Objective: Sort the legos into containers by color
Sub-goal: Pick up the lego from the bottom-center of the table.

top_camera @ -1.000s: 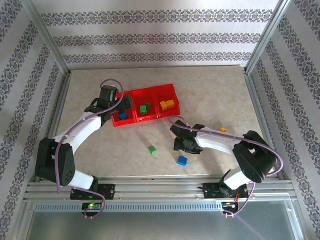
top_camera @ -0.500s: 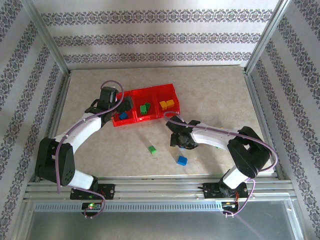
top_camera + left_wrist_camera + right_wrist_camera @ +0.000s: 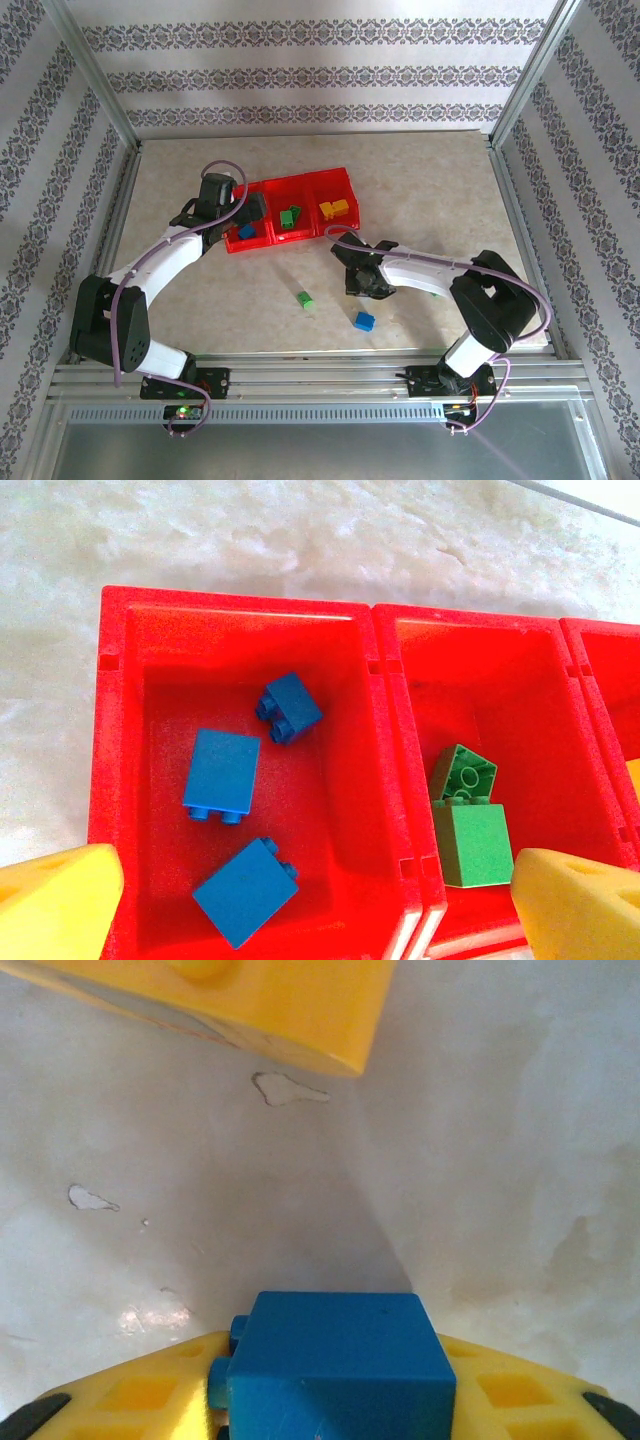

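Note:
The red containers (image 3: 292,187) lie at the table's middle left. Three blue legos (image 3: 222,772) are in the left compartment (image 3: 118,730), two green ones (image 3: 470,840) in the middle, and yellow ones (image 3: 335,209) in the right. My left gripper (image 3: 320,900) hangs open over the left and middle compartments, holding nothing. My right gripper (image 3: 362,284) is low over the table in front of the containers. A blue lego (image 3: 340,1360) rests against its lower finger, and the upper finger (image 3: 300,1020) is right against it too. A green lego (image 3: 305,299) and a blue one (image 3: 365,320) lie loose on the table.
Metal frame rails (image 3: 120,200) border the beige tabletop (image 3: 420,190) on the left, right and near sides. Patterned walls stand behind and beside it. The right arm's forearm (image 3: 430,270) stretches across the table to the right of the loose legos.
The right gripper has moved a little up and to the left, towards the containers. The left arm and the loose legos have stayed where they were.

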